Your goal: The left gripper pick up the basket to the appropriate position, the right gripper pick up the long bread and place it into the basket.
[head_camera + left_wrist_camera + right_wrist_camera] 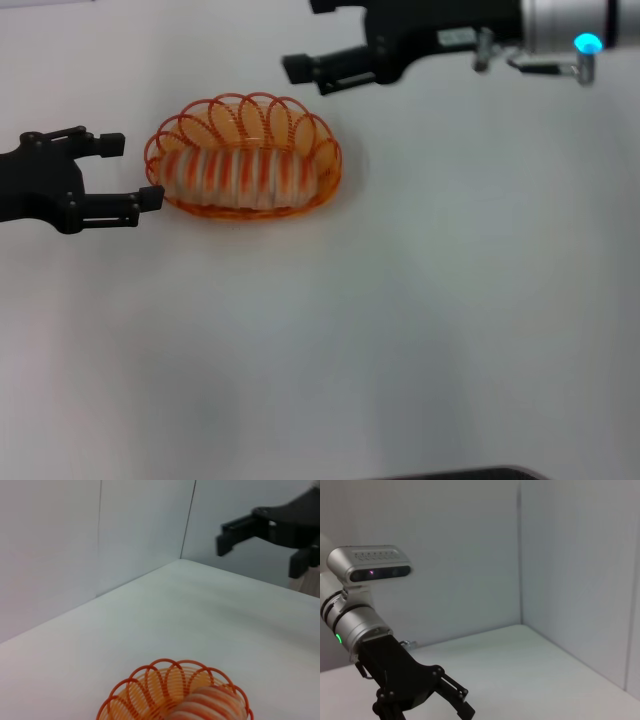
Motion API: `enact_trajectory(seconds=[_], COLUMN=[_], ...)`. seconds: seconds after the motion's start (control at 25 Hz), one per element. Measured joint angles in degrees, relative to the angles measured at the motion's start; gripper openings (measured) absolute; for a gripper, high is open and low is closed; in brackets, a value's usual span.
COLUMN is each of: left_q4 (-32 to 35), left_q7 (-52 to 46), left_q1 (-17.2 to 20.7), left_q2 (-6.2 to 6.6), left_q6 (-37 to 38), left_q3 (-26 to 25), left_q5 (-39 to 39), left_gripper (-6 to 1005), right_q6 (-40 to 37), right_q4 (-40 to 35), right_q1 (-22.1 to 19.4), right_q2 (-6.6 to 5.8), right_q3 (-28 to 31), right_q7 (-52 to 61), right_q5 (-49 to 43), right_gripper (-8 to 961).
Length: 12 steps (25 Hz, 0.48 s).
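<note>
The orange wire basket point(325, 170) stands on the white table, left of centre. The long bread point(238, 175), pale tan with orange ridges, lies inside it. My left gripper point(130, 172) is open and empty at the basket's left end, its near fingertip right by the rim. My right gripper point(310, 75) is open and empty, raised behind and to the right of the basket. The left wrist view shows the basket point(125, 687) with the bread point(210, 702) in it, and the right gripper point(259, 555) beyond. The right wrist view shows the left gripper point(462, 702).
The white table point(450, 300) is bounded by white walls, whose corner shows in the left wrist view point(187, 525). A dark edge point(460, 473) lies at the front of the table.
</note>
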Motion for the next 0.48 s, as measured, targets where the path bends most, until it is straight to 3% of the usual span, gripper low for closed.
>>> enact_trajectory(seconds=[0.2, 0.48], left_q4=[-1.4, -3.02], left_q7=[0.25, 0.29], left_q1=[0.0, -0.4], left_q2=[-0.09, 0.03], left_q6=[-1.56, -2.66], left_q3=[0.3, 0.73], left_q5=[-0.02, 0.42], left_gripper=[883, 884], right_q6=[-0.07, -0.58], right_q4=[2.08, 9.22], right_q1=[-9.66, -13.47], right_q2=[0.46, 0.04], right_q3=[-1.38, -2.16], right_q7=[-9.57, -14.72], right_q5=[7.52, 8.43], right_gripper=[956, 955])
